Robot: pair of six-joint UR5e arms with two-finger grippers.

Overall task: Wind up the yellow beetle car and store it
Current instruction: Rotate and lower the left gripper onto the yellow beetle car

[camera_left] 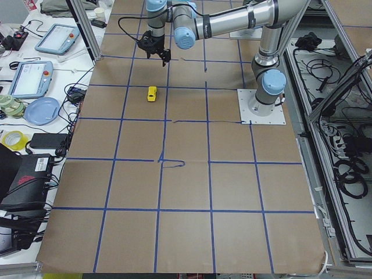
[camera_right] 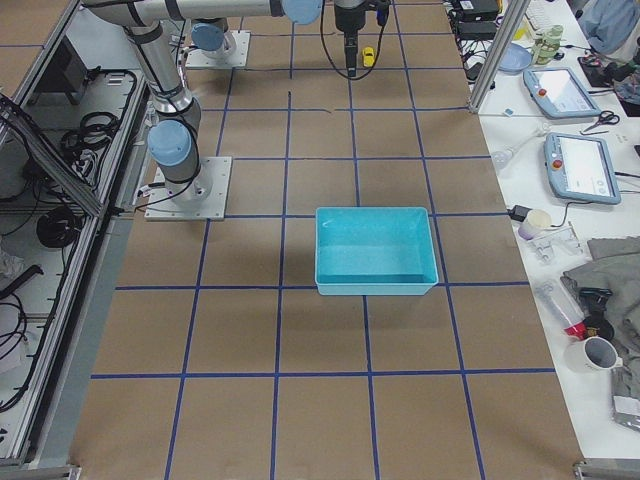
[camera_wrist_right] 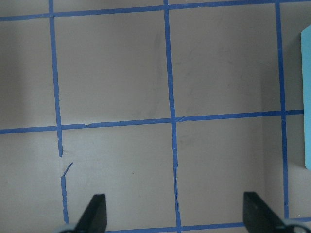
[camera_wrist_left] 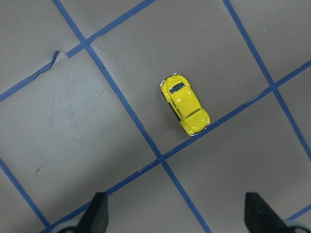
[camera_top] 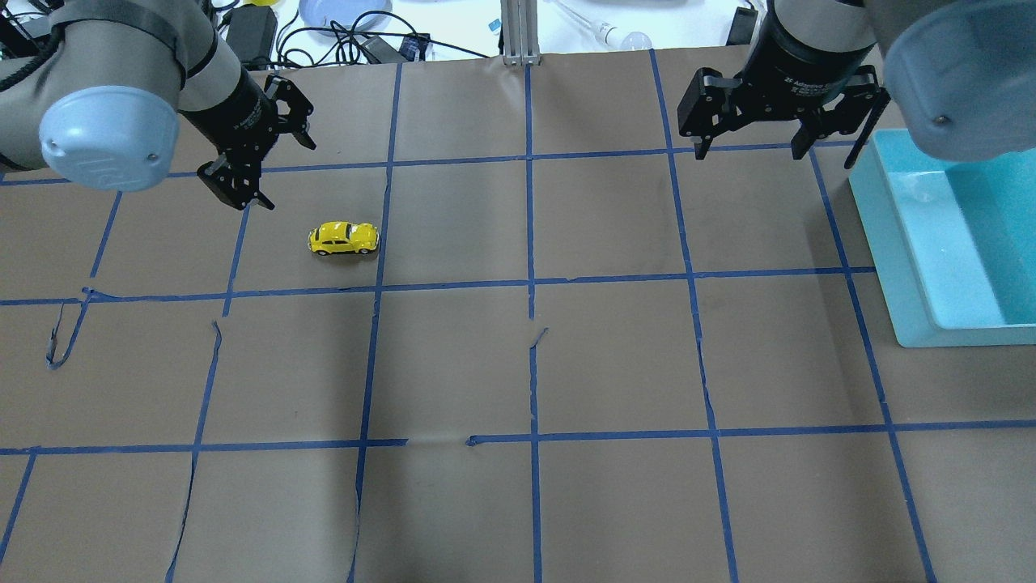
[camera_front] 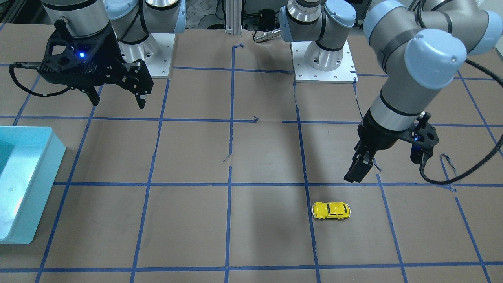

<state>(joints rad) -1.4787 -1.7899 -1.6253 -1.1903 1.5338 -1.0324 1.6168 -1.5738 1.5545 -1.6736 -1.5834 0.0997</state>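
A robotics lab: paper-covered table (camera_left: 186,186) gridded with blue tape (camera_left: 186,210), teach pendant (camera_left: 30,78) and loose cables (camera_left: 349,171) alongside.

We find the beetle car (camera_top: 343,238) standing on the table (camera_top: 615,364) in the robot's left half, one end at a tape line (camera_top: 380,243). The left gripper (camera_top: 283,174) hangs above the table, near the car and further left. The bin (camera_top: 914,283) sits in the table's right half, and the right gripper (camera_top: 749,150) hangs near its inward side.

The yellow beetle car (camera_top: 343,238) has a glossy, smooth shell. The table (camera_top: 615,356) is covered in matt brown paper, torn in spots and gridded with blue tape (camera_top: 529,243). The turquoise bin (camera_top: 939,243) looks like smooth plastic. The left gripper (camera_wrist_left: 177,216) and right gripper (camera_top: 753,152) are matt black.
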